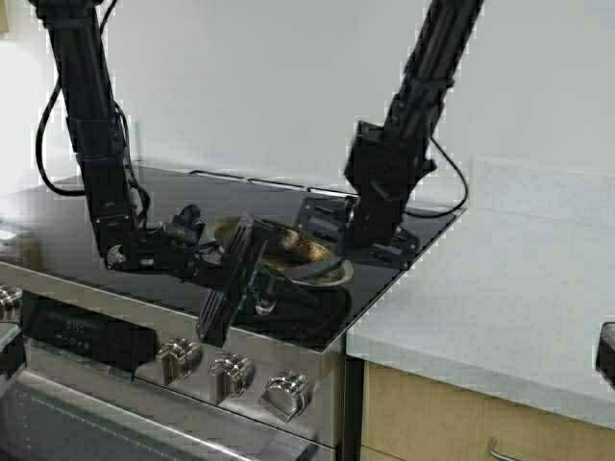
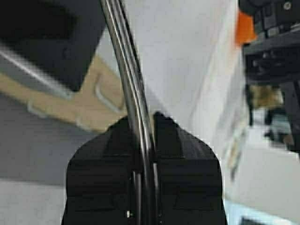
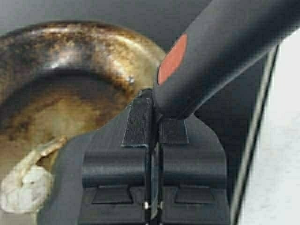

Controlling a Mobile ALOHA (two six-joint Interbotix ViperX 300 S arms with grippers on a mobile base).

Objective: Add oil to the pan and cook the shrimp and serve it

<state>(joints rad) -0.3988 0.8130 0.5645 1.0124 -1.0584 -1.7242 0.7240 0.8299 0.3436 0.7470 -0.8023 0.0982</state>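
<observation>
The pan [image 1: 300, 252], steel with a browned inside, sits on the black cooktop [image 1: 173, 206]. My left gripper [image 1: 259, 279] reaches in from the left and is shut on its thin steel handle [image 2: 124, 61], which runs up between the fingertips of that gripper [image 2: 145, 119]. The shrimp [image 3: 26, 187], pale and curled, lies in the pan [image 3: 70, 56]. Over the pan's right side my right gripper [image 1: 351, 248] is shut on a dark spatula [image 3: 225, 42] with a red spot on its handle; the jaws of that gripper [image 3: 156, 101] are pressed together. The oil is out of view.
Stove knobs [image 1: 231, 370] line the front panel below the cooktop. A pale countertop [image 1: 500, 307] adjoins the stove on the right, over a wooden drawer [image 1: 461, 427]. An orange object [image 2: 243, 28] shows far off in the left wrist view.
</observation>
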